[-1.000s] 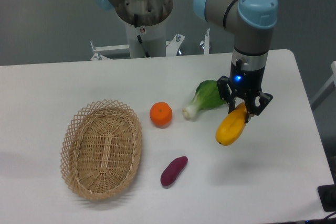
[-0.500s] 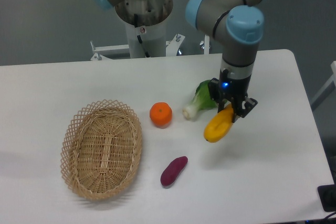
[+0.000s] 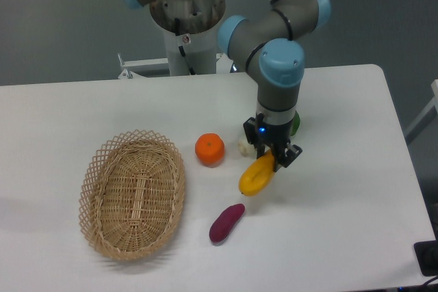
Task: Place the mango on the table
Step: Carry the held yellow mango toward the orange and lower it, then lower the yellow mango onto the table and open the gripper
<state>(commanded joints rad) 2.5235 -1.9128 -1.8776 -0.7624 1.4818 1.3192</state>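
Since 1 s earlier the arm had carried the mango (image 3: pixel 256 176) leftward, from the right part of the table (image 3: pixel 356 210) to a spot between the orange (image 3: pixel 209 149) and the purple sweet potato (image 3: pixel 226 222), w/ the gripper (image 3: pixel 272 161) clamped on its upper end and the fruit hanging tilted, lower end to the left. The task looked approx. half done: mango was held above or very near the tabletop, I could not tell if it touched, so lowering and release were left. The wicker basket (image 3: pixel 133 193) at left held nothing, and the green vegetable (image 3: pixel 246 145) was mostly hidden behind the arm
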